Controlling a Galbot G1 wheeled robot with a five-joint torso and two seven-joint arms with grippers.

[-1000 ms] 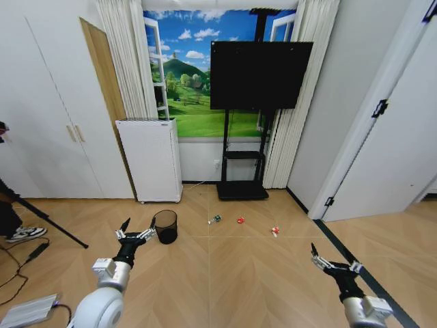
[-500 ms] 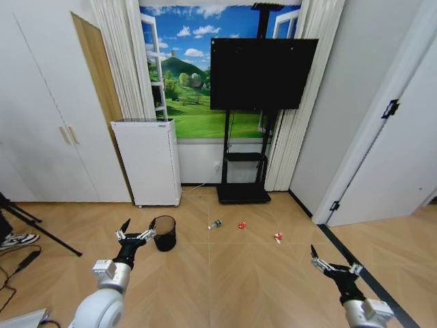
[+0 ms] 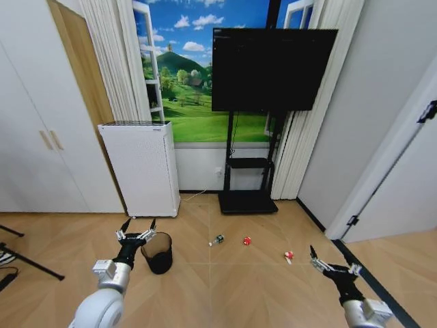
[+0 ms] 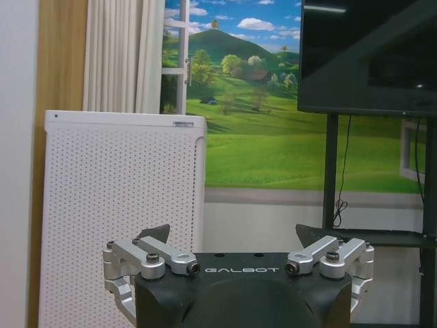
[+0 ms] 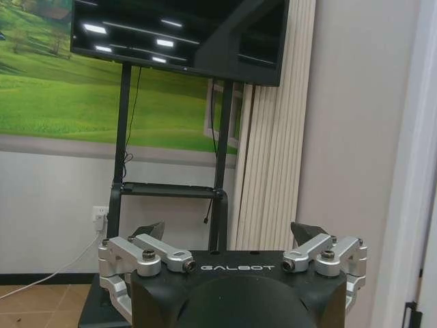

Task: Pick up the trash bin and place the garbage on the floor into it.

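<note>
Driving toward trash bin [image 3: 158,252] lower left | left pincer [image 3: 136,229] wide open, empty | right pincer [image 3: 333,261] open, idle | next: grab rim

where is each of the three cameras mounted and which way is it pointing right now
Head view: from the robot's head, forward and down at the floor, trash bin and garbage; left gripper and right gripper both open, held forward.
Left wrist view: behind the left gripper, level, facing the white appliance and TV stand.
Right wrist view: behind the right gripper, facing the TV stand and curtain.
Shared: the TV, its stand and the landscape mural show in all three.
</note>
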